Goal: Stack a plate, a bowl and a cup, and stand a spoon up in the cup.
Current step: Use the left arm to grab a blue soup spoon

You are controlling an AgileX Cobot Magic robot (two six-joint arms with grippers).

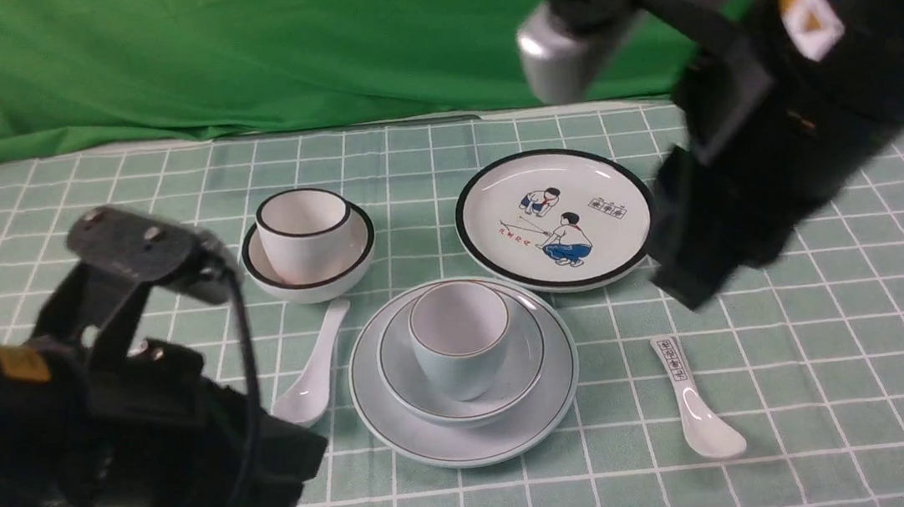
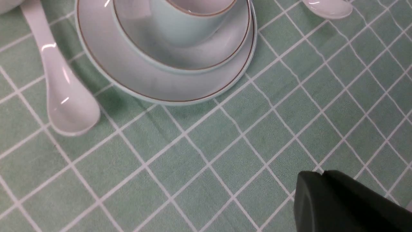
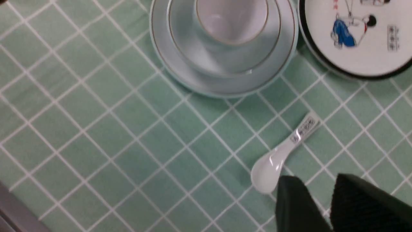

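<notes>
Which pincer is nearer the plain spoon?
Left. The left pincer hangs close by the plain spoon; the right pincer is across the stacked plate, nearer the printed spoon.

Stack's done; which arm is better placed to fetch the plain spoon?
Left. The plain spoon lies left of the plate, close to the left claw; the right claw hangs near the marked spoon.

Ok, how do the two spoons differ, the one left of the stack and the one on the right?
The left spoon has a bare handle; the right spoon has dark printed marks on its handle. The left spoon lies close beside the plate; the right spoon lies farther from it. Both are white soup spoons lying flat on the cloth, scoop ends toward the robot.
</notes>
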